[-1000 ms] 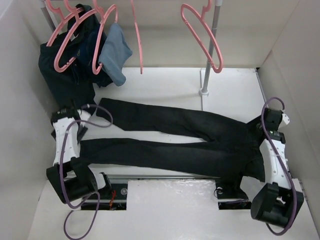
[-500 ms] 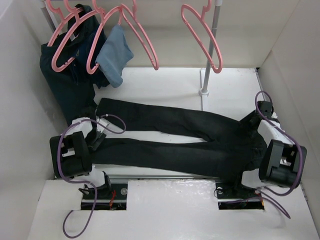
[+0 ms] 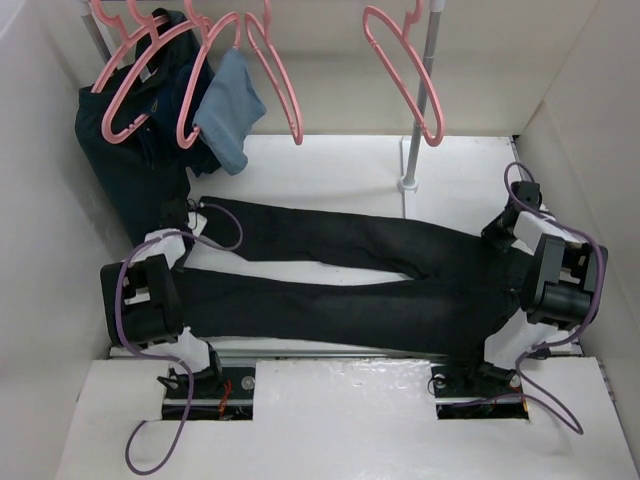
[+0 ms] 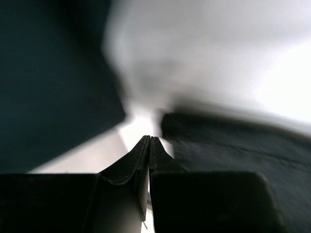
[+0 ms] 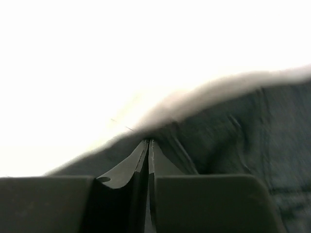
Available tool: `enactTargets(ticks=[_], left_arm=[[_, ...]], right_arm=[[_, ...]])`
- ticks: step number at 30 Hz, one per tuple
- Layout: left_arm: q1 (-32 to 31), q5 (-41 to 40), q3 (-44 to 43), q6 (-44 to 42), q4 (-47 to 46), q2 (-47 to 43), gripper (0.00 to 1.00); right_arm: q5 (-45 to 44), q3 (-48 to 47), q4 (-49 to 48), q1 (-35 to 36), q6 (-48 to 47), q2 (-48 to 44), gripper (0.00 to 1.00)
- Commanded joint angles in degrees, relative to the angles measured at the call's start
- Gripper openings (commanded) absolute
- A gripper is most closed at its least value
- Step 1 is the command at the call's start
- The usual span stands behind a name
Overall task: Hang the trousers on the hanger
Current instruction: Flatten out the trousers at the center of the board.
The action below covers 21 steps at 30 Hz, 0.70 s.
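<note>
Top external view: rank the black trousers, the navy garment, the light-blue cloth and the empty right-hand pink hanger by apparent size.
1. trousers, by far the largest.
2. navy garment.
3. light-blue cloth and right-hand pink hanger: unranked, because the hanger is longer but is only a thin frame seen obliquely.

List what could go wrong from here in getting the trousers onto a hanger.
The left gripper and right gripper have their fingers shut at the edges of the trousers with no fabric visibly pinched, so a lift may come up empty. The left one sits close to the navy garment and might snag it.
</note>
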State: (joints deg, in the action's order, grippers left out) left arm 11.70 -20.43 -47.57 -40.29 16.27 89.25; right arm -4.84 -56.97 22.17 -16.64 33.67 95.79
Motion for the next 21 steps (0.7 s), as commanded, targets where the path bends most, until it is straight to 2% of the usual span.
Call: enactTargets(ticks=[1, 2, 3, 4, 6, 7, 8, 10, 11, 12, 14, 15, 21], left_arm=[[-0.01, -3.48, -3.58, 1.45, -6.08, -2.94, 0.0], [-0.01, -0.96, -5.67, 1.45, -4.86, -2.94, 0.0], [-0.71, 1.16, -6.82, 1.45, 0.9, -1.99, 0.01], [-0.72, 3.09, -7.53, 1.45, 3.65, -1.46, 0.17], [-1.25, 7.4, -7.01, 1.45, 7.87, -2.06, 0.28], [-1.85, 8.98, -6.49, 1.45, 8.68, -4.5, 0.31], [-2.9, 10.74, -6.48, 0.75, 9.21, -6.09, 0.4], [-4.31, 16.54, -6.65, 1.96, 10.79, -9.26, 0.47], [-6.06, 18.73, -7.53, 2.93, 11.49, -11.36, 0.5], [-7.04, 22.84, -8.49, 4.16, 11.5, -11.38, 0.51], [-8.71, 25.08, -11.48, 9.06, 10.9, -11.39, 0.53], [-10.37, 25.08, -12.01, 10.92, 9.41, -11.38, 0.53], [-16.19, 17.62, -15.44, 17.17, -0.62, -1.66, 0.61]], right_arm=[[0.1, -6.3, -2.22, 1.09, -3.52, 1.33, 0.07], [0.1, -7.01, -2.22, 1.09, -4.05, 1.85, 0.07], [0.1, -8.41, -2.22, 1.61, -4.05, 1.86, 0.07], [0.62, -9.03, -1.44, 1.61, -4.75, 1.86, 0.11], [0.62, -9.04, -0.65, 1.61, -5.72, -0.07, 0.23], [0.62, -9.04, -0.64, 1.61, -6.33, -1.29, 0.33], [-0.25, -8.51, -0.12, 1.61, -6.34, -4.26, 0.53], [-3.14, -7.9, -0.11, 0.13, -6.34, -7.18, 0.73], [-4.2, -7.89, 1.37, -0.49, -6.34, -8.76, 0.86], [-4.73, -8.59, 2.16, -1.28, -6.34, -8.78, 0.9], [-4.74, -11.04, 5.31, -3.65, -6.34, -6.86, 0.93], [-4.74, -11.75, 6.21, -4.27, -5.03, -5.89, 1.0], [-7.2, -13.69, 12.62, -5.68, 0.87, 1.94, 1.0]])
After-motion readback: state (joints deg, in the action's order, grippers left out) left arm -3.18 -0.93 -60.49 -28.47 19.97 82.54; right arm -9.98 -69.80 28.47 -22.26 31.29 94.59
